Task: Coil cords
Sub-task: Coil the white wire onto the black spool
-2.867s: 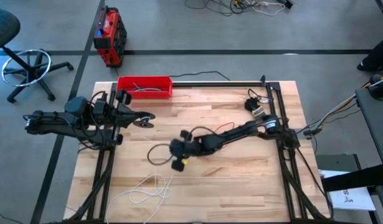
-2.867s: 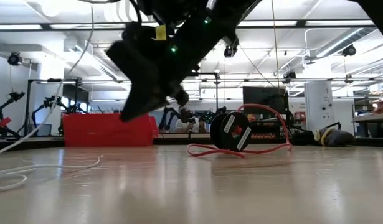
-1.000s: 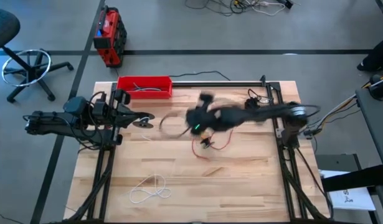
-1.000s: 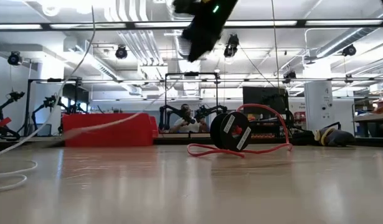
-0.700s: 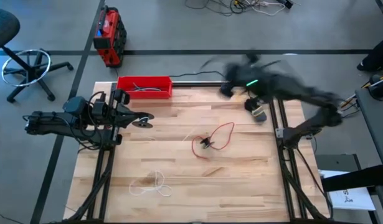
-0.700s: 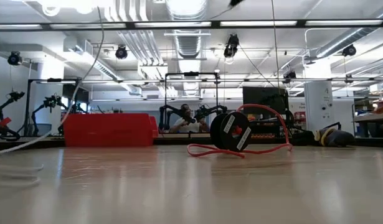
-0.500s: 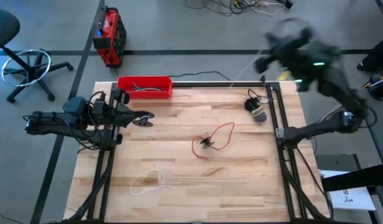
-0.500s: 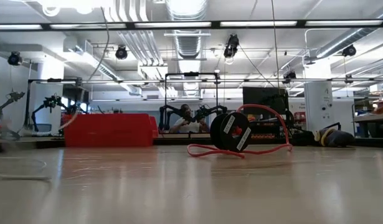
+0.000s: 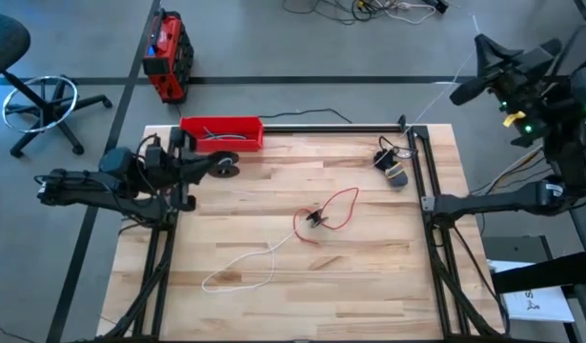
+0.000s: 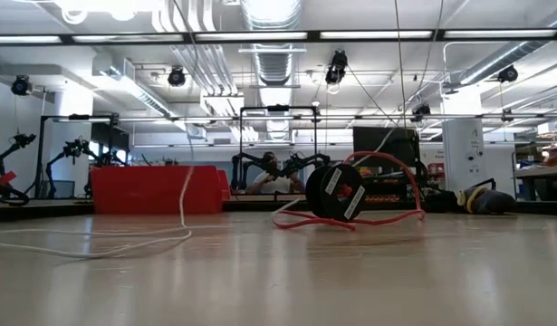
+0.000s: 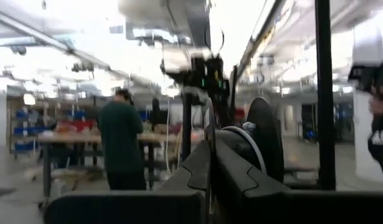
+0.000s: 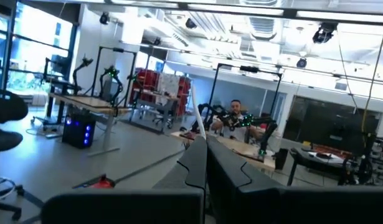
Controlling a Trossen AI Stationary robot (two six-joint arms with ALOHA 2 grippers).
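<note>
Findings, nearest the lower edge of the overhead frame first.

1. White cord (image 10: pixel 182 195): slack lies in a loose loop at lower left of the table (image 9: pixel 369 286). From there it rises off the wood in two strands, one toward each arm.
2. Red cord (image 10: pixel 387 218): at frame centre, uncoiled, in an open loop with its black disc (image 9: pixel 314 220) standing on edge. No gripper is near it.
3. Left gripper (image 9: pixel 224 167): at left of frame, just in front of the red tray (image 9: pixel 221 131). Its fingers are together, apparently clamped at the white cord's disc end; that disc shows just past the fingertips in the left wrist view.
4. Right gripper (image 9: pixel 461 92): at upper right, raised and beyond the table edge. Its fingers are pressed together on the white cord, which leads away from between them.

Assessment: both cords are judged light, limp and smooth. They will not keep a coil unless restrained and may snag or slip under tension. Best purchase is the rigid disc; a pinch on the bare strand is less secure.
</note>
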